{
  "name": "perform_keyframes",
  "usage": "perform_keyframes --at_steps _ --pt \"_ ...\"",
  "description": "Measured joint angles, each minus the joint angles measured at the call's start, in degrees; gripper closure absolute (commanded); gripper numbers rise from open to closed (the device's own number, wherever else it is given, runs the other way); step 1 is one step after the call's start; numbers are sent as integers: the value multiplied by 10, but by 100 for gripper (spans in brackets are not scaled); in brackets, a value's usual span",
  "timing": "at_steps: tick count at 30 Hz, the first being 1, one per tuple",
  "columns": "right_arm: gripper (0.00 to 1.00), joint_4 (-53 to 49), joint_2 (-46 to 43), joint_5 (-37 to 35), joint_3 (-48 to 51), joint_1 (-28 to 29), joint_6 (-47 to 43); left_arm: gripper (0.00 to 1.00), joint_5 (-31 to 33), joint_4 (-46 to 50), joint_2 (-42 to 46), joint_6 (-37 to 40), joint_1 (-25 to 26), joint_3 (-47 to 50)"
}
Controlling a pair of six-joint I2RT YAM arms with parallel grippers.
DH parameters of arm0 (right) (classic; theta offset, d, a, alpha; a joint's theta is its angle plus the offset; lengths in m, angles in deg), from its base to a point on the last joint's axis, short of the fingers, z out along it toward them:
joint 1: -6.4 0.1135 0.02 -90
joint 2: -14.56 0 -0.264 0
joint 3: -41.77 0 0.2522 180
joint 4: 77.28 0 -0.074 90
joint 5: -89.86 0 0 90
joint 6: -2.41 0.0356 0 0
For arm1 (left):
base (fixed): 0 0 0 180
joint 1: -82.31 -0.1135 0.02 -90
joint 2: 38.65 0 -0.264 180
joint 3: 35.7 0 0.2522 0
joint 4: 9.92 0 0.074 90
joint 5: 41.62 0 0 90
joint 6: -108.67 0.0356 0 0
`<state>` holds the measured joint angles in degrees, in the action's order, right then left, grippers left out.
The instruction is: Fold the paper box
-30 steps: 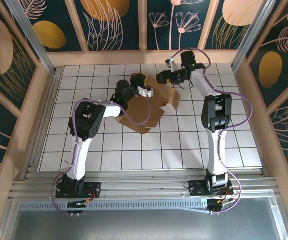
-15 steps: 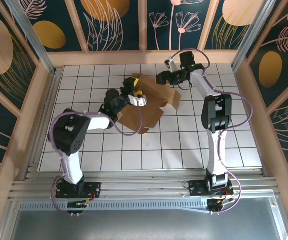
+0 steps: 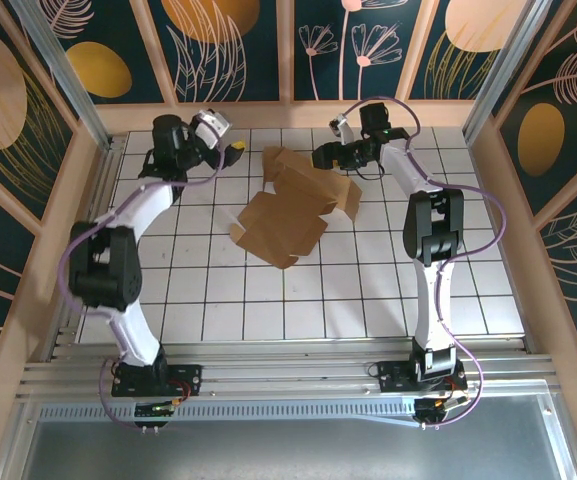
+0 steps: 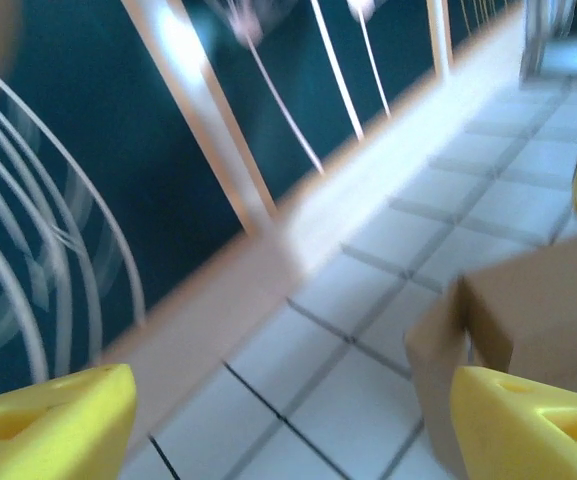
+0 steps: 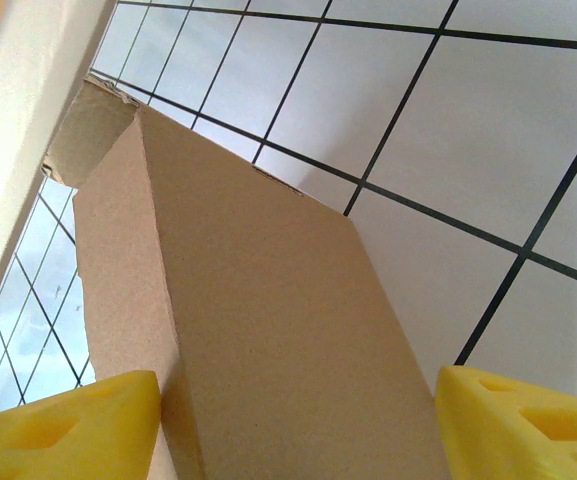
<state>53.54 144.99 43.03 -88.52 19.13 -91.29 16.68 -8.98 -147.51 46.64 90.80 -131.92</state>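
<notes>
Sitting mid-tabletop, the plain brown die-cut cardboard paper box [image 3: 286,222] is part folded: its broad flat panel lies toward the near-left, and its raised flaps crowd the far-right side, so the long run goes diagonally across the white tiled tabletop [image 3: 368,290]. The left fingers [image 3: 238,143], yellow-tipped, are released and spread wide with nothing between them. They hang at the far-left corner by the wooden back rail [image 3: 268,115]. From them the paper box lies to the right and a bit nearer the bases, clearly apart. The left wrist view shows the cardboard edge off to the right beyond the right-hand tip, blurred. The right fingers [image 5: 63,425], also yellow, are spread wide over the far flaps, with a cardboard panel and its crease running up between them. It looks like straddling rather than pinching, though I cannot tell if the tips actually press the cardboard. From above, the right arm [image 3: 423,220] reaches in from the right side to that far edge, so it is the nearer arm by a good margin. Judgement: the fold is unfinished. The next move turns on the far flap at the right fingers, while the left must travel right and inward to brace or fold the raised flap at the box's far-left end.
</notes>
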Motion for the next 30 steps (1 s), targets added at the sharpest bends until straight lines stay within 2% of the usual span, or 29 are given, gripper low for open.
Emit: perform_keyframes --at_steps 3,8,11,15,20,25,30 --pt "27 0 0 0 0 0 0 13 -42 107 -94 62 -3 -78" --pt "27 -6 0 0 -5 0 -2 13 -79 181 -176 134 0 -115" --pt "27 -10 0 0 -9 0 -3 14 -102 196 -212 180 0 -148" --pt "27 -16 0 -1 -12 0 -3 17 -130 192 -252 200 0 -207" --pt "27 -21 0 0 -12 0 -4 18 -133 172 -286 209 7 -263" --pt "28 -21 0 0 -12 0 -4 20 -130 197 -303 270 30 -292" --pt "29 -23 1 0 -12 0 -4 27 -129 225 -316 309 56 -300"
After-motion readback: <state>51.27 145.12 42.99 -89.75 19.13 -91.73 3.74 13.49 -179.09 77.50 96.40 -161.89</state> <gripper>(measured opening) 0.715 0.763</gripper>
